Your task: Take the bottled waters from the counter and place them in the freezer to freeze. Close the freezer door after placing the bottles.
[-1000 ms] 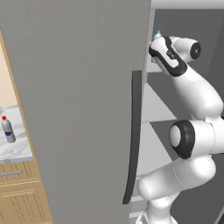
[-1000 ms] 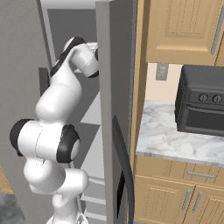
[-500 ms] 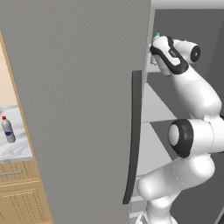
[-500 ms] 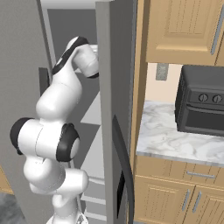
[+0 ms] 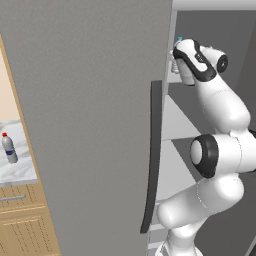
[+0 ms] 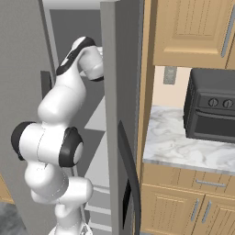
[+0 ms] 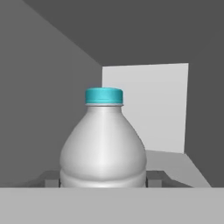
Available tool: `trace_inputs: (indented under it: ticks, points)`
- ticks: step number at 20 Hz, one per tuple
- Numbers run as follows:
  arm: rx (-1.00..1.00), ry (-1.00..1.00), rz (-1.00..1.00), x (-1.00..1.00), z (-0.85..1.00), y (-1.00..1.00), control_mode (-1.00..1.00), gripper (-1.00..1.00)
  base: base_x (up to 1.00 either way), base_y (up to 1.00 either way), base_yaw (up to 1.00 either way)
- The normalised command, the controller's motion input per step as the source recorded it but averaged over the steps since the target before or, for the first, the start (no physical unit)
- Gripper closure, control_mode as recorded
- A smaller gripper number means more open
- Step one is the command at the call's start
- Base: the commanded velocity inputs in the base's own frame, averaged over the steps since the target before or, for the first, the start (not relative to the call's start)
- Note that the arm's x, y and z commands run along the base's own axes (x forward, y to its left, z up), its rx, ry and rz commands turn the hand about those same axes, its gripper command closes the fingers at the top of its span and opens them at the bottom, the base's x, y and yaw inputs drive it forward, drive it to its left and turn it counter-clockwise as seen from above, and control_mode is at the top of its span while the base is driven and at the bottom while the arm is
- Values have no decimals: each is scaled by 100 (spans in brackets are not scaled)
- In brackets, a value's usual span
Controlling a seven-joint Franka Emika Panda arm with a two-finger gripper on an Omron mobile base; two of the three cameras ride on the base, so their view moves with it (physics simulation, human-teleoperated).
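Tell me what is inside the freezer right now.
Inside the freezer the gripper holds the teal-capped bottle upright near the top, with white shelves below. The arm and door cover much of the lower interior.

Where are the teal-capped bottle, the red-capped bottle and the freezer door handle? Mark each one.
teal-capped bottle (image 7: 103,151): hand view, on its white shoulder.
red-capped bottle (image 5: 9,149): left base view, on its body.
freezer door handle (image 5: 152,160): left base view, on the dark bar's middle.

The marble bench (image 5: 17,170) carries the red-capped bottle (image 5: 8,148), standing upright. A second marble top (image 6: 183,147) bears the black toaster oven (image 6: 212,111). White freezer shelves (image 5: 175,120) are stacked.
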Motion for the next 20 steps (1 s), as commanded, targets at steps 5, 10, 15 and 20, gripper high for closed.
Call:
trace_inputs:
  ticks: [5,10,15,20]
  points:
    - [0,-5,0,4,-22,0,-100,100,0,0,0]
    - [0,-1,0,9,-13,0,-100,100,0,0,0]
    - [0,0,0,14,-13,0,-100,100,0,0,0]
    - [0,0,0,29,-16,0,-100,100,0,0,0]
